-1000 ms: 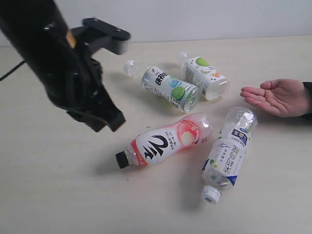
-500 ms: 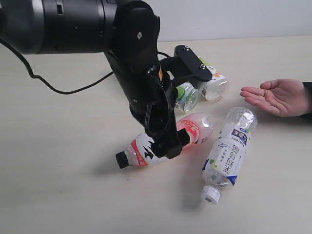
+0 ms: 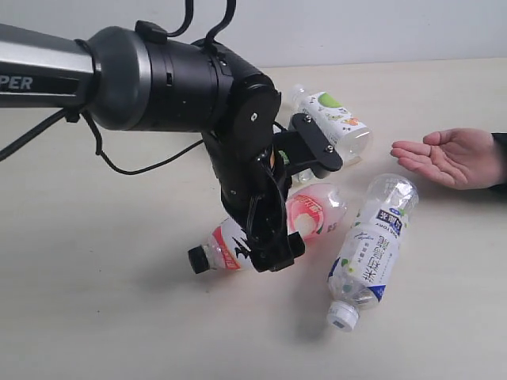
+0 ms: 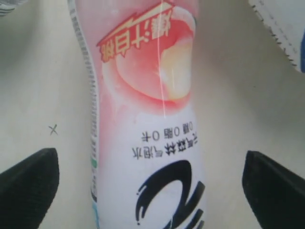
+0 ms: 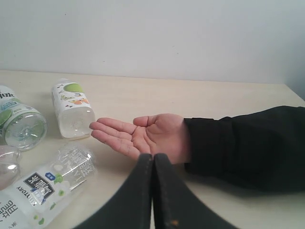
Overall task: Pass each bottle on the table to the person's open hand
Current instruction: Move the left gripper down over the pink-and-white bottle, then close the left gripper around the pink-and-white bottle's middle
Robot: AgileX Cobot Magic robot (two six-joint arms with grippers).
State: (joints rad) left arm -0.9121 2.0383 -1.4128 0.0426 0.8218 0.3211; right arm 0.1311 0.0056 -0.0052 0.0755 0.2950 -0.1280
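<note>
The pink-red bottle [image 3: 317, 210] with its black cap [image 3: 196, 260] lies on its side on the table [image 3: 103, 317]. My left gripper [image 3: 273, 245] has come down over its middle. In the left wrist view the gripper [image 4: 152, 191] is open, and its two dark fingertips [image 4: 28, 186] stand well apart on either side of the bottle [image 4: 143, 95]. The blue-label bottle [image 3: 368, 249] lies to the right. The white-label bottle [image 3: 333, 115] lies at the back, and the arm hides most of the green-label one. The person's open hand [image 3: 447, 158] rests palm up at the right edge. My right gripper [image 5: 153, 160] is shut and empty, well away from the hand [image 5: 147, 136].
The right wrist view also shows the green-label bottle [image 5: 21, 126], the white-label bottle [image 5: 71, 107] and the blue-label bottle [image 5: 43, 188], all lying to one side of the hand. A dark sleeve [image 5: 238, 143] covers the person's forearm. A black cable [image 3: 142, 162] trails from the left arm.
My left arm swung in from the left and came down over the pink-red bottle, so that its open fingers now straddle it. The bottles and the hand have stayed in place.
</note>
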